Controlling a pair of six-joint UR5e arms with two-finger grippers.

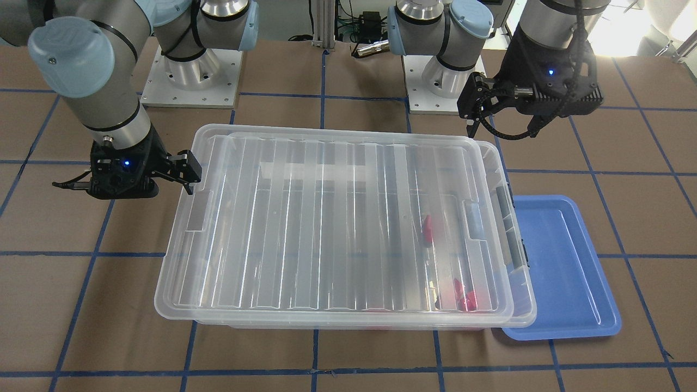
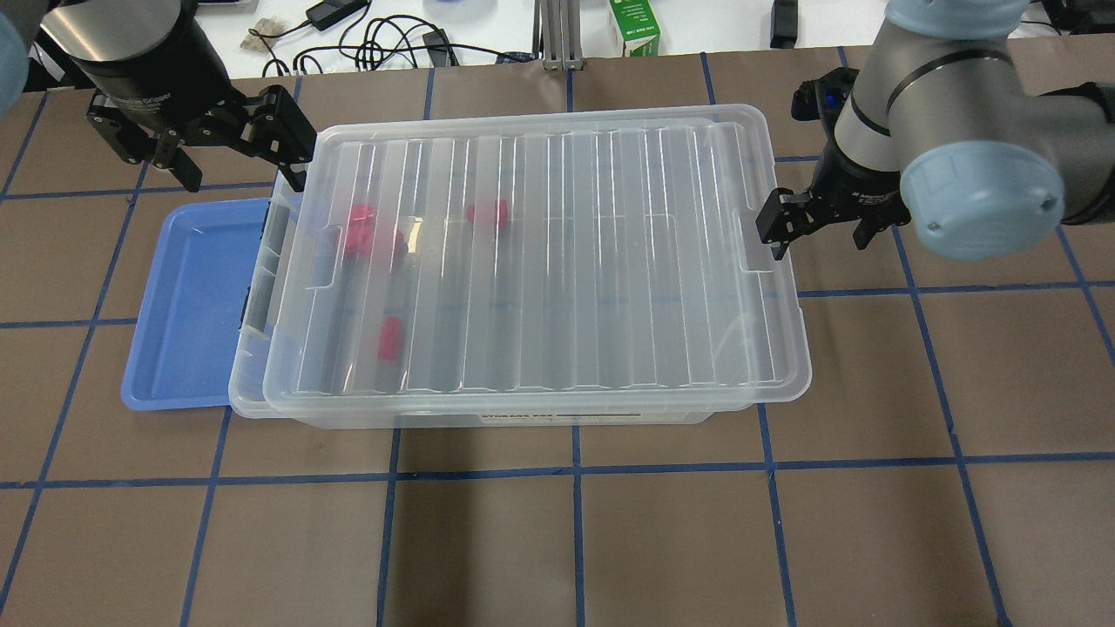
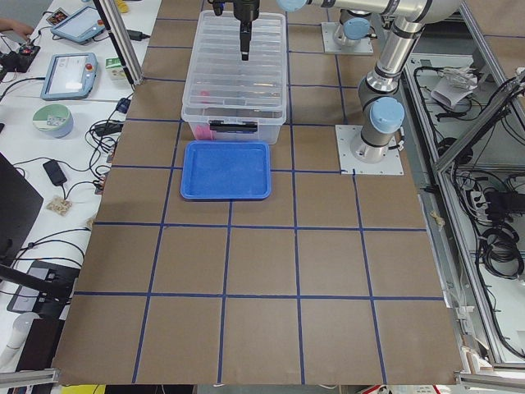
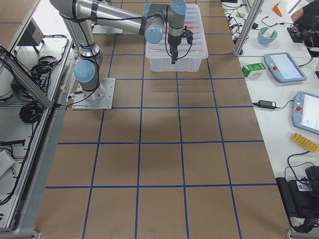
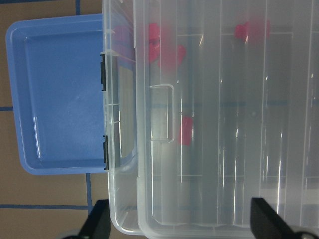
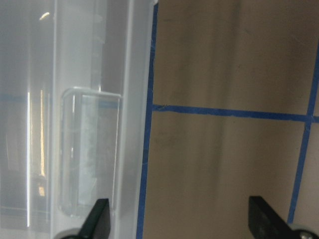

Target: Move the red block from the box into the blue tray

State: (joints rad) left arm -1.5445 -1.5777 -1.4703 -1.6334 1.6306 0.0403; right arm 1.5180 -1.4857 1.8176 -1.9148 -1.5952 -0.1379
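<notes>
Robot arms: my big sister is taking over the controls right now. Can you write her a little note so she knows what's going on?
Left gripper: open and empty, above the box at the end beside the blue tray.
Right gripper: open and empty, at the box's opposite end.
Red blocks: all inside the box, under the lid, which lies on top, a bit off square.
Blue tray: empty, on the table against the box, partly tucked under its rim.
Done: no block is in the tray yet.
Left: lift the lid off, pick one red block, set it in the blue tray.
</notes>
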